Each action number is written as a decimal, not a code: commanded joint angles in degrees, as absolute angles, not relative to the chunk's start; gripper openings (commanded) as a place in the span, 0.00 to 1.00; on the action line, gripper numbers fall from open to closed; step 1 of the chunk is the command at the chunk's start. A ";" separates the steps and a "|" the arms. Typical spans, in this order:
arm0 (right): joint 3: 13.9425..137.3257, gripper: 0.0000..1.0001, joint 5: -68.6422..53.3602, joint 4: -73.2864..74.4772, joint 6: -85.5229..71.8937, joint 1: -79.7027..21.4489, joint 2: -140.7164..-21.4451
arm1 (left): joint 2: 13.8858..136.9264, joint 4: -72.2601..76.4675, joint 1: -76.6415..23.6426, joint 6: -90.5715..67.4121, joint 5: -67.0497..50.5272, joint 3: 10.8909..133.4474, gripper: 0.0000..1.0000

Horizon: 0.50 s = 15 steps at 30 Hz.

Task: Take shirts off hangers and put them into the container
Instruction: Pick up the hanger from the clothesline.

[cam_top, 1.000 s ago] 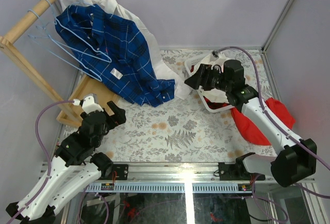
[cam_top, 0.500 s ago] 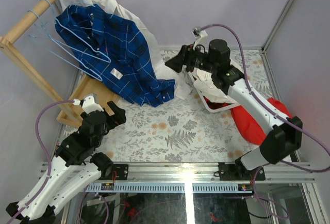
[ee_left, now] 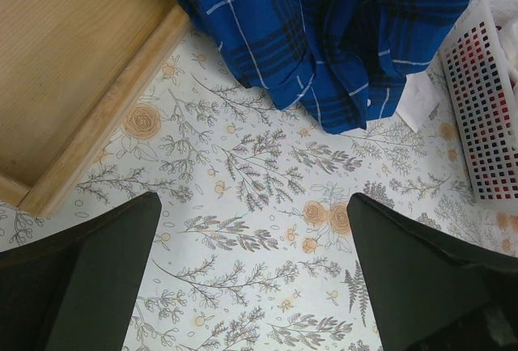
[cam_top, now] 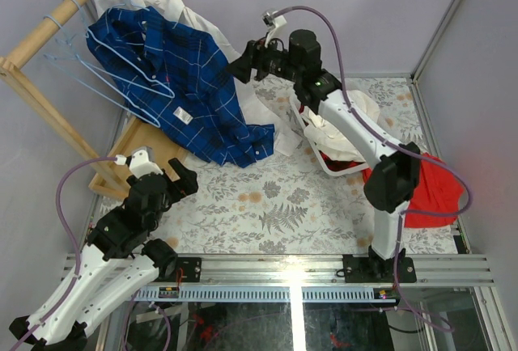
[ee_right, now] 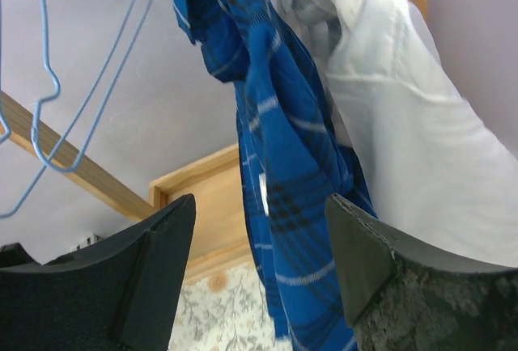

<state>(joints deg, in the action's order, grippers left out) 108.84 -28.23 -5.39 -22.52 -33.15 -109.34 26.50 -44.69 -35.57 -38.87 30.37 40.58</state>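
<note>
Right wrist: blue checked shirt (ee_right: 283,173), wire hanger (ee_right: 71,167); both jaws wide, seemingly empty.

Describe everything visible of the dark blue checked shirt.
The dark blue shirt is soft woven cloth with thin white checks and a small white label. It hangs from the wooden rack, rumpled, its lower end bunched on the floral table. A white shirt lies against it behind; light-blue hangers cross its front. The right gripper, fingers open, is close beside it, not gripping.
</note>
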 commanded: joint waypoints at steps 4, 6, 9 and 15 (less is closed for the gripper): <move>128.16 0.72 -31.19 -8.34 -21.83 -36.86 -119.60 | 26.90 -43.73 -35.33 -39.20 31.02 42.09 1.00; 129.11 0.70 -28.77 -11.33 -23.67 -37.23 -121.55 | 26.84 -43.77 -35.35 -39.20 31.04 42.08 1.00; 134.51 0.69 -27.02 -10.40 -22.92 -37.91 -125.32 | 26.95 -43.68 -35.33 -39.12 30.87 42.07 1.00; 137.01 0.65 -24.13 -6.38 -11.79 -41.72 -126.25 | 27.16 -43.63 -35.35 -39.05 30.88 42.09 1.00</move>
